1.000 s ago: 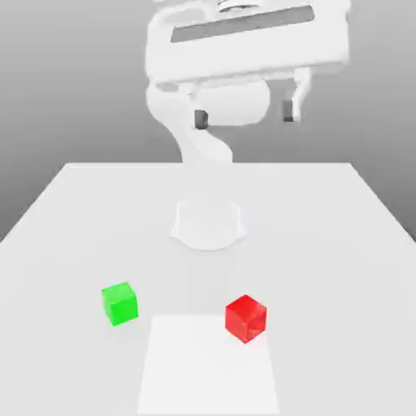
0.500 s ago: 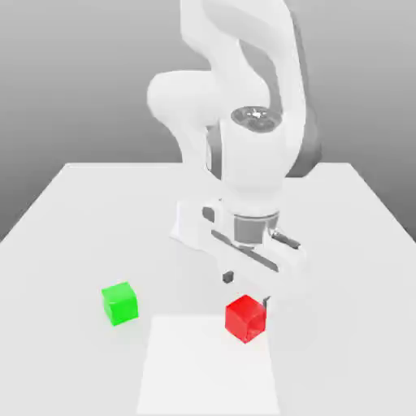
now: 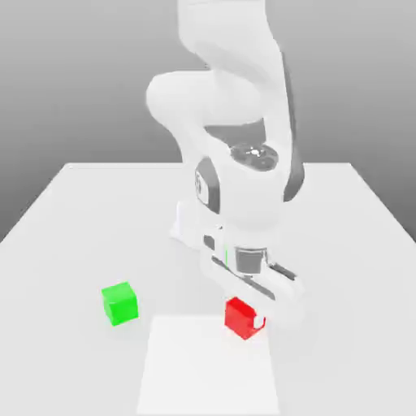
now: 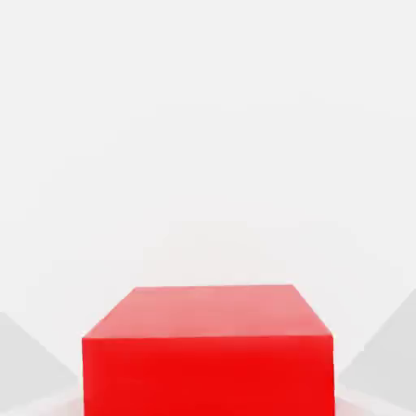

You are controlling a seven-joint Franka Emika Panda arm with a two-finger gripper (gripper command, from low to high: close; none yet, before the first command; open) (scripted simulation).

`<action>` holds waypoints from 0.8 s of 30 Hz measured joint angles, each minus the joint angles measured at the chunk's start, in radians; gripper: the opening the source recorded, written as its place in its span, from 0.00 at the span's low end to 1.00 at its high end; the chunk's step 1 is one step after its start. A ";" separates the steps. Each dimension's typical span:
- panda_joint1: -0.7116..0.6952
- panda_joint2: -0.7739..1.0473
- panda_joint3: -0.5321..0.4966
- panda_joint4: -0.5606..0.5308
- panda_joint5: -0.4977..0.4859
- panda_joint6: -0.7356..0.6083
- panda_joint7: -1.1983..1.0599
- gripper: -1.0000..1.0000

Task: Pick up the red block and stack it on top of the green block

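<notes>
Hand (image 3: 246,313) had dropped onto the red block (image 3: 238,316) and clamped it, having hung wide above; green block (image 3: 120,303) had stayed put beside it.

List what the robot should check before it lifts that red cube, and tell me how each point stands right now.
1. Hand down at the red block: ok.
2. Hand closed on the red block: ok.
3. Red block level, not tilted, in the hand view: ok.
4. Green block sits free, top bare: ok.
5. Table between the two blocks unobstructed: ok.
6. Grip firm enough to lift: cannot tell.
</notes>
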 joint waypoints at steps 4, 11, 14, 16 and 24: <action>0.027 -0.139 -0.018 -0.021 0.118 -0.115 -0.101 0.00; -0.177 -0.278 -0.240 -0.056 0.040 -0.219 -0.353 0.00; -0.278 -0.332 -0.342 -0.071 -0.006 -0.258 -0.465 0.00; -0.315 -0.325 -0.385 -0.076 -0.019 -0.246 -0.513 0.00; -0.281 -0.072 -0.410 -0.069 0.081 -0.003 -0.599 1.00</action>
